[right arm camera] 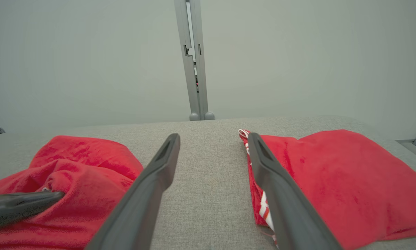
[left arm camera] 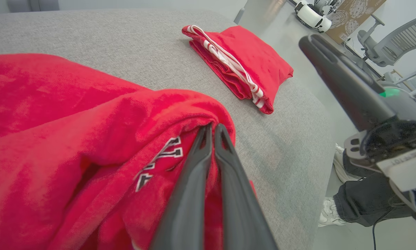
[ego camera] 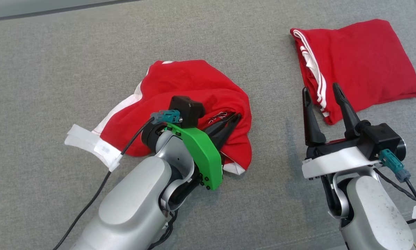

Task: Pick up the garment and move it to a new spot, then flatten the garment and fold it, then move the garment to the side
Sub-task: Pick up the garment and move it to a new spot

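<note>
The garment [ego camera: 194, 86] is a crumpled red shirt with white trim and dark lettering, heaped at the middle of the grey cloth surface [ego camera: 55, 69]. My left gripper [ego camera: 236, 117] lies across its right side. In the left wrist view the two fingers press together, and the left gripper's tips [left arm camera: 213, 127] pinch a fold of the garment [left arm camera: 72, 121] beside the lettering. My right gripper [ego camera: 320, 89] hovers open to the right, fingers wide apart with nothing between them. In the right wrist view the right gripper [right arm camera: 211, 137] frames bare surface, and the garment [right arm camera: 86, 163] sits to its left.
A second red garment [ego camera: 364, 59], folded with white stripes at its edge, lies at the far right, close to my right fingertips. In the left wrist view the surface ends on the right, where a person's legs [left arm camera: 360, 198] stand on the floor. An office chair [left arm camera: 395, 41] stands beyond.
</note>
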Robot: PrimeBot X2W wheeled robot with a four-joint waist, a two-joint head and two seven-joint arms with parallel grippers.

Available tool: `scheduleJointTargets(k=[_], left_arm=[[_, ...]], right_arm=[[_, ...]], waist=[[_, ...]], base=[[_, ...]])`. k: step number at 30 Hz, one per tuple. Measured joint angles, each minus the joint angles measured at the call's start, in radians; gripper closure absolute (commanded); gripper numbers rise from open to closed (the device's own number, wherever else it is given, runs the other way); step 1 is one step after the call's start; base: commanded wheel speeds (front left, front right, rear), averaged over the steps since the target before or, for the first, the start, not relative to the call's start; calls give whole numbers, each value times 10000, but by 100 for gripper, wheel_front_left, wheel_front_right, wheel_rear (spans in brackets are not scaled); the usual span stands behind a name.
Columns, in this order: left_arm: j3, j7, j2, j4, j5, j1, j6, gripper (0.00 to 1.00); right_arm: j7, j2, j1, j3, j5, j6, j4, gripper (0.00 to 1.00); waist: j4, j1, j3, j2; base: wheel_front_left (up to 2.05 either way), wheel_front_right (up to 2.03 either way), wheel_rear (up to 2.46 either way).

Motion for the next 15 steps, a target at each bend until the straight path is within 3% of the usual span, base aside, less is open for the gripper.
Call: scheduleJointTargets(k=[2, 3, 4, 6, 10, 15], left_arm=[[-6, -130, 6, 228, 0, 4, 0, 65], [-6, -130, 6, 228, 0, 4, 0, 56], [6, -209, 6, 284, 0, 5, 4, 28], [13, -345, 4, 305, 6, 3, 4, 100], [155, -581, 2, 554, 38, 3, 2, 100], [1112, -1116, -10, 819, -650, -1, 222, 100]], right_arm=[[0, 8, -1, -56, 0, -2, -42, 0], [0, 8, -1, -56, 0, -2, -42, 0], [0, 6, -1, -79, -2, -2, -84, 0], [0, 6, -1, -84, -17, -2, -176, 0], [0, 10, -1, -71, -63, -2, -213, 0], [0, 6, -3, 487, -282, 146, -238, 0]], waist=[[-16, 0, 29, 0], [-16, 0, 29, 0], [2, 0, 24, 0], [72, 0, -2, 0], [271, 0, -99, 0], [485, 0, -349, 0]], base=[[0, 0, 0], [0, 0, 0], [0, 0, 0], [0, 0, 0], [0, 0, 0], [0, 0, 0]])
